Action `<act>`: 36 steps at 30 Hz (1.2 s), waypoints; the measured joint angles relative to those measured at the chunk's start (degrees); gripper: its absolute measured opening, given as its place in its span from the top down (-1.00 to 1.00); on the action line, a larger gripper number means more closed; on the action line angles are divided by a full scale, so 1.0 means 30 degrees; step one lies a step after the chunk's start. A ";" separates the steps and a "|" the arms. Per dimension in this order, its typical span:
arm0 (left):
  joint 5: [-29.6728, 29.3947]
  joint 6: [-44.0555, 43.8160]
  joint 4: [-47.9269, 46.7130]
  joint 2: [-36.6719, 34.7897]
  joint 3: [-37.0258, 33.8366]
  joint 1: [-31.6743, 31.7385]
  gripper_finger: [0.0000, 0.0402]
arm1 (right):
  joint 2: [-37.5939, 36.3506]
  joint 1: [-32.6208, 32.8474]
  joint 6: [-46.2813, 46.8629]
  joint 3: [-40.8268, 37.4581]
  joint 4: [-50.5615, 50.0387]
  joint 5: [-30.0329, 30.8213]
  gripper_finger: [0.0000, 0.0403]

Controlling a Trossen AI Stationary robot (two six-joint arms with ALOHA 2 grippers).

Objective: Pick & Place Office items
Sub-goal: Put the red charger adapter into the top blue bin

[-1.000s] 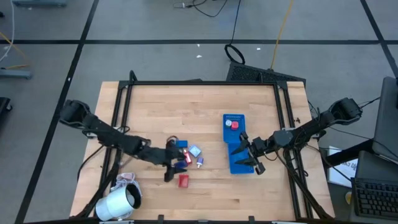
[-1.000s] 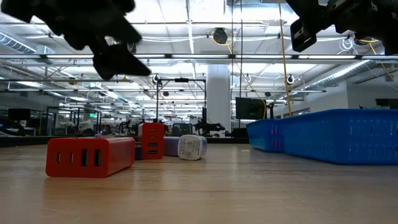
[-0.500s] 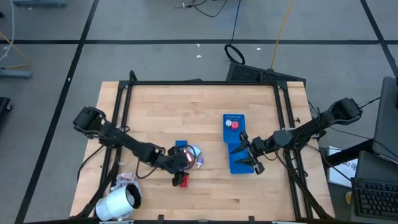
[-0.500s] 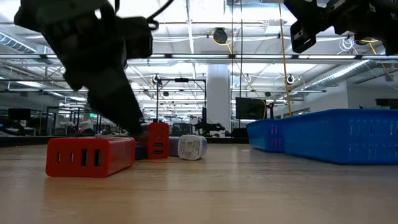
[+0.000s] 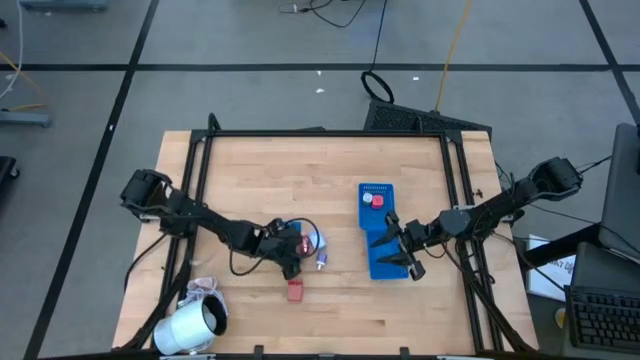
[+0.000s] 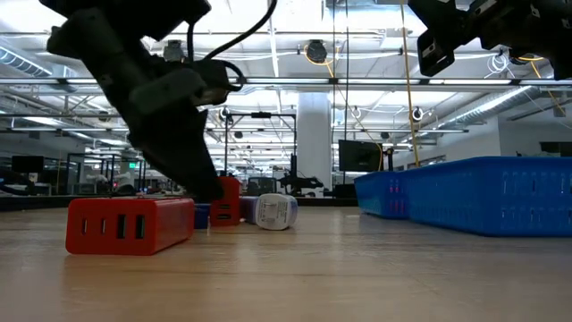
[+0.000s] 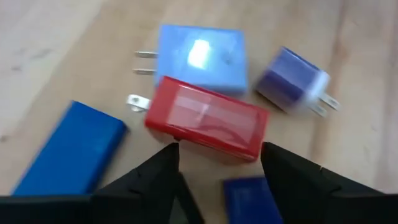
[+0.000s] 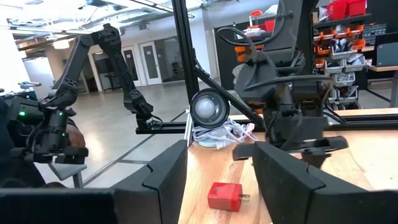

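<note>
The office items lie in a cluster mid-table (image 5: pixel 305 245). In the left wrist view they are a red plug block (image 7: pixel 205 127), a light blue block (image 7: pixel 199 59), a lavender and white plug (image 7: pixel 292 81) and two dark blue blocks (image 7: pixel 68 152). A larger red block (image 5: pixel 295 290) lies apart, toward the near edge. My left gripper (image 5: pixel 290 252) (image 7: pixel 217 168) is open and low over the cluster, its fingers flanking the near side of the red plug block. My right gripper (image 5: pixel 400 255) (image 8: pixel 221 180) is open above the blue tray (image 5: pixel 380 240). My left gripper comes slanting down from the table's left, and its fingertips (image 6: pixel 210 190) reach table level beside the small red plug block (image 6: pixel 223 201). I cannot tell whether either finger (image 7: pixel 168 168) touches the block.
A big white roll (image 5: pixel 190 325) lies at the near left corner. A red item (image 5: pixel 375 200) sits in the blue tray's far compartment. Black frame bars (image 5: pixel 320 133) run along the table's sides. Bare wood lies on the far half and near the right of the red block.
My left gripper has moved a little toward the far edge, and has come down from well above the table to table level at the cluster. The lone red block and my right arm have stayed put.
</note>
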 joint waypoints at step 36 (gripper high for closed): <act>0.1521 -0.3880 -0.3199 -0.0015 0.1528 0.0620 -0.12 | 0.0000 -0.0022 -0.0058 0.0000 -0.0370 0.0003 0.15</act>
